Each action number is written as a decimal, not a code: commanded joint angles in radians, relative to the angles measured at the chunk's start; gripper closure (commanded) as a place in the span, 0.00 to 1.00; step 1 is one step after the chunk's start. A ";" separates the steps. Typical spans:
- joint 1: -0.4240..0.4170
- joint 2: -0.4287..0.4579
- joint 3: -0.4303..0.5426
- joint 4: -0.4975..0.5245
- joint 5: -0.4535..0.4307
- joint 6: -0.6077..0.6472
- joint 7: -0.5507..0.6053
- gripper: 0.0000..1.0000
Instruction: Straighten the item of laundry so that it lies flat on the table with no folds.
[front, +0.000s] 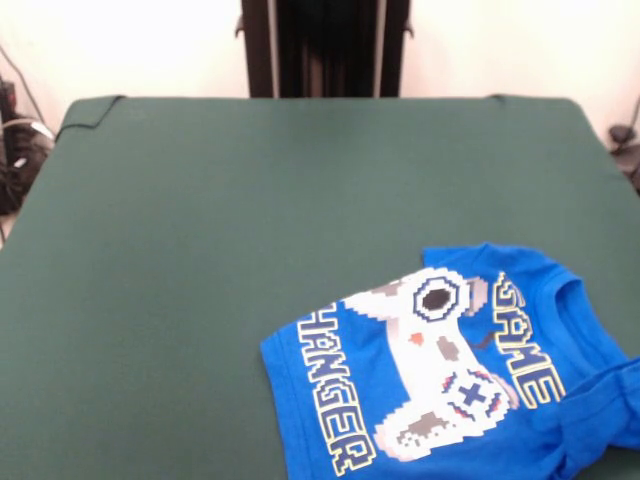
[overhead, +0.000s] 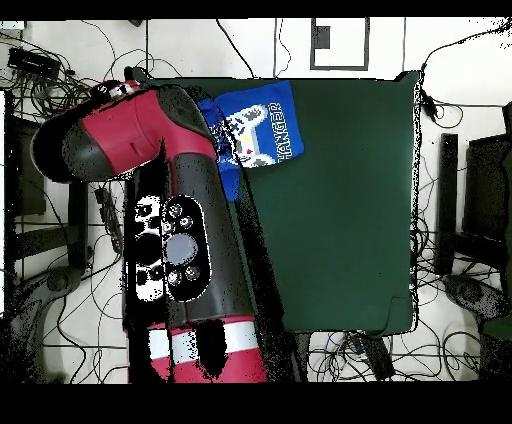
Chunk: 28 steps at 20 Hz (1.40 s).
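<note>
The bright blue T-shirt (front: 450, 370) lies print-up at the near right corner of the dark green table (front: 230, 220). Its white controller print and block lettering show. The body is mostly spread, but the cloth at its right end is bunched and folded over (front: 600, 410), and the lower edge runs out of the picture. In the overhead view the shirt (overhead: 258, 125) lies at the table's (overhead: 340, 220) top left, partly hidden by the red and black arm (overhead: 175, 230). No gripper shows in the front view.
The robot's black pedestal (front: 325, 48) stands at the table's far edge. The drawn-back arm hangs over the table's left side in the overhead view. Cables (overhead: 60, 60) lie on the floor around the table.
</note>
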 joint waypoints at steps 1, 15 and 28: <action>0.014 0.079 -0.029 0.135 -0.024 0.124 -0.085 0.00; 0.035 0.093 -0.107 0.099 -0.016 0.280 -0.045 0.00; 0.083 0.173 -0.168 0.190 -0.067 0.044 0.068 0.00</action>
